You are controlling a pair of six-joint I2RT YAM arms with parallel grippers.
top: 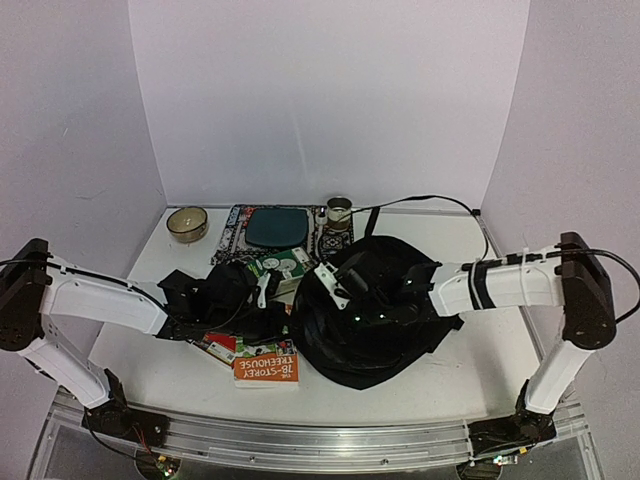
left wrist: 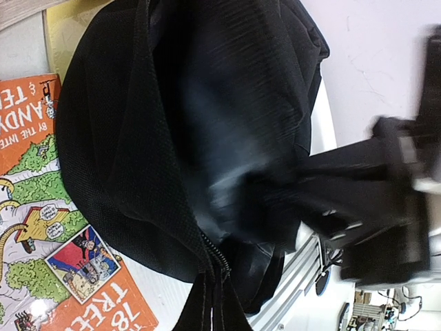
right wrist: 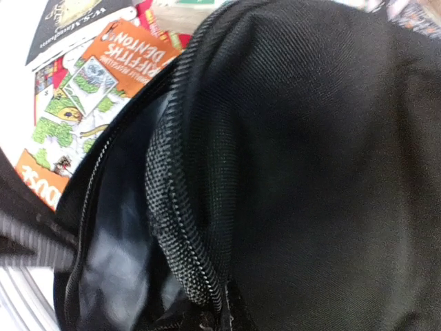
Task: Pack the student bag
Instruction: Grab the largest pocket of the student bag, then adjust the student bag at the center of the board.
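Note:
The student bag (top: 375, 315), a big black fabric backpack, lies in the middle of the table with its zipped opening facing left. My left gripper (top: 268, 288) is at the bag's left edge. In the left wrist view the zipper edge (left wrist: 215, 265) runs down into the jaws. My right gripper (top: 333, 282) reaches across the top of the bag. In the right wrist view the zipper edge (right wrist: 189, 255) pinches into the jaws at the bottom, and the open mouth (right wrist: 117, 241) shows a shiny lining. An orange book (top: 266, 365) lies by the bag's front left.
A green book (top: 281, 265) and other books lie under my left gripper. At the back are a dark teal pad (top: 275, 227) on a patterned mat, a round bowl (top: 187, 223) and a cup (top: 340, 210). A black cable (top: 430, 200) runs along the back right.

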